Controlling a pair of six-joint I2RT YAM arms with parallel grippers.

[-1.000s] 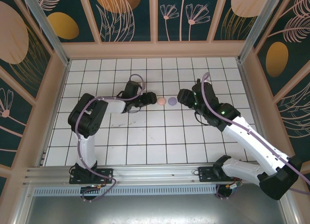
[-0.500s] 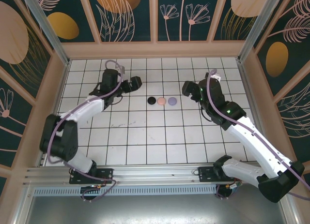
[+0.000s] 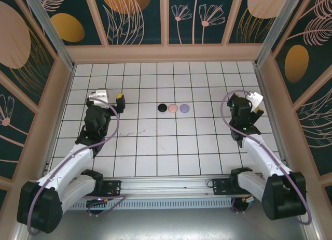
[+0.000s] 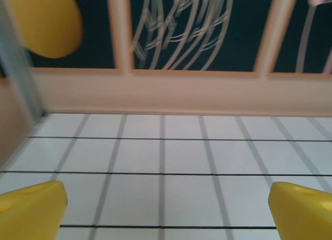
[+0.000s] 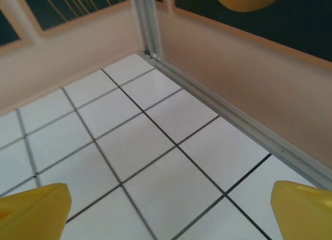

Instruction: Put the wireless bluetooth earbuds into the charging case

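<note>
Left gripper [image 4: 166, 209] and right gripper [image 5: 166, 209] gape empty, well apart from three coloured discs [image 3: 173, 108].

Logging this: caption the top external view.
Black disc, pink disc and lilac disc in a row on white tiles; left gripper and right gripper open.

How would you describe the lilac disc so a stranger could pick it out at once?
Near the middle of the white tiled table, three small round discs lie in a close row. The lilac disc is at the row's right end, beside the pink disc; the black disc is at the left end.
</note>
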